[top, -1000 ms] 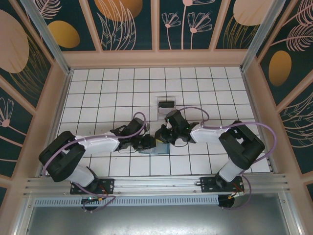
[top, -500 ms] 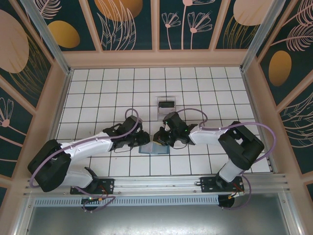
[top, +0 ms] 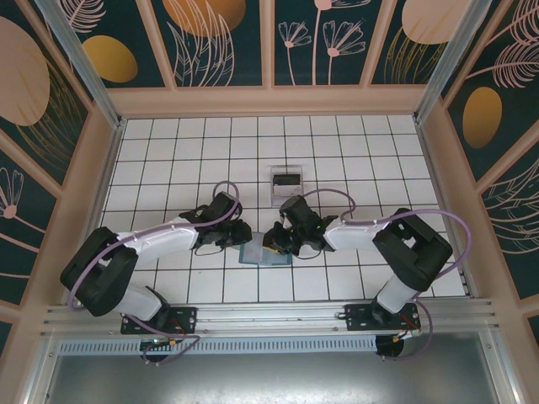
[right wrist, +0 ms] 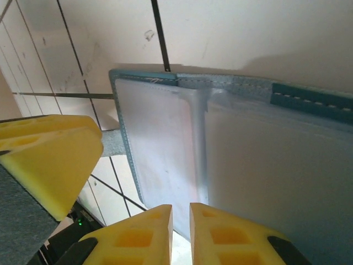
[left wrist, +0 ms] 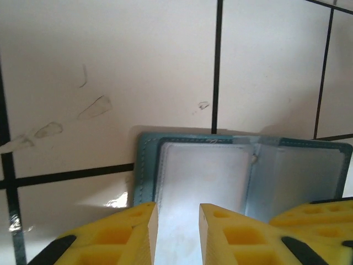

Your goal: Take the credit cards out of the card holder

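The teal-blue card holder (top: 268, 255) lies open on the white tiles between my two grippers. Its grey-blue inside (left wrist: 300, 171) faces up, and a pale card (left wrist: 201, 174) sits under a clear pocket on one half. My left gripper (top: 243, 241) hovers at that half's outer edge, its fingers open over the pocket (left wrist: 177, 234). My right gripper (top: 274, 244) meets the card holder (right wrist: 276, 165) at its near edge by the fold, jaws closed to a narrow slit (right wrist: 181, 223) with the edge running into it. A dark card (top: 287, 179) lies in the tray behind.
A clear plastic tray (top: 286, 194) stands one tile behind the wallet. Dark teal walls ring the tiled floor on three sides. Each arm's purple cable loops above its wrist. The other gripper's yellow finger (right wrist: 49, 160) shows close beside the wallet.
My left gripper has drawn back leftward off the wallet and its arm has swung. The right gripper has shifted slightly nearer onto the wallet, which now shows more.
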Controlling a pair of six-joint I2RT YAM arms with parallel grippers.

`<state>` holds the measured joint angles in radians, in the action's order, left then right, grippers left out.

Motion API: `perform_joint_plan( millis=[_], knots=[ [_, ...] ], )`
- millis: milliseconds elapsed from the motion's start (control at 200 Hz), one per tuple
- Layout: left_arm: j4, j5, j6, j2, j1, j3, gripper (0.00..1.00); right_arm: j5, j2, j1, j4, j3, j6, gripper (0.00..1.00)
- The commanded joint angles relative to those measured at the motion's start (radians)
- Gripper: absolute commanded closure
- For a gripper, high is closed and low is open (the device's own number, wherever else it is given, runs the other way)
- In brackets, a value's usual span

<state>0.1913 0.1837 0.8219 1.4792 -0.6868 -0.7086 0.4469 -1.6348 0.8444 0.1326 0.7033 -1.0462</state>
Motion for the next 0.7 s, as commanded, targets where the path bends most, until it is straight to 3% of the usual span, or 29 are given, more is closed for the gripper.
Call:
perform_joint_plan(
  millis=[0, 205, 696],
  knots=[
    [0.029, 0.019, -0.043, 0.036, 0.003, -0.040, 0.75, 0.001, -0.023, 0.006, 0.001, 0.016, 0.034, 0.83],
    [0.045, 0.003, -0.042, 0.056, 0.003, -0.035, 0.82, 0.005, -0.037, 0.015, -0.018, 0.053, 0.061, 0.83],
    [-0.045, 0.053, 0.011, 0.044, 0.021, 0.076, 0.85, 0.027, -0.103, 0.019, -0.039, 0.103, 0.093, 0.80]
  ],
)
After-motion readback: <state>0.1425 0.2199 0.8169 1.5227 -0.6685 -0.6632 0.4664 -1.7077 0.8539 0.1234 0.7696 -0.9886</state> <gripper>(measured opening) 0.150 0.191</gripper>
